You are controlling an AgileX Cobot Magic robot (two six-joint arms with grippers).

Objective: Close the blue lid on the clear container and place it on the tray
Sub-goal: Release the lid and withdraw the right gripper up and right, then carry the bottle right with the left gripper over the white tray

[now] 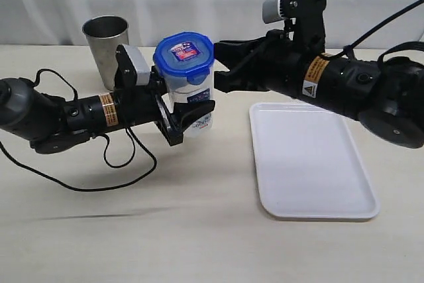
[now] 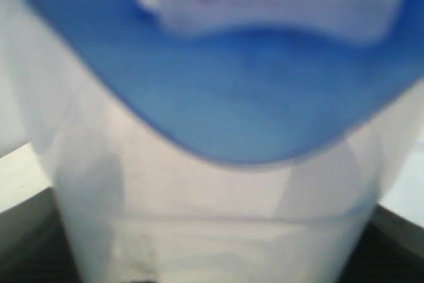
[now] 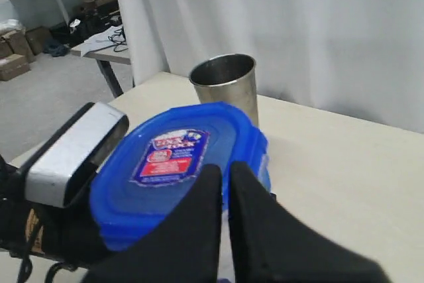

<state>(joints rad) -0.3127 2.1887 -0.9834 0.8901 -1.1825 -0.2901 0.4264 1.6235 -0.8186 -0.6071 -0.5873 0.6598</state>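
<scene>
Left of the tray (image 1: 311,164), you had the clear container (image 1: 190,89) clamped in the left gripper (image 1: 187,118). The blue lid (image 1: 184,49) sat on it; your right gripper (image 3: 224,175), fingers pressed together, met its tray-side edge.

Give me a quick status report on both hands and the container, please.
Left hand clamped on clear container. Right hand shut at rim of blue lid, lid sitting on top. Tray beside, to the right; steel tumbler behind, out of the way.

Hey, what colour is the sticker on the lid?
Mostly red and white. The sticker sits mid-lid and is clearest in the right wrist view.
</scene>
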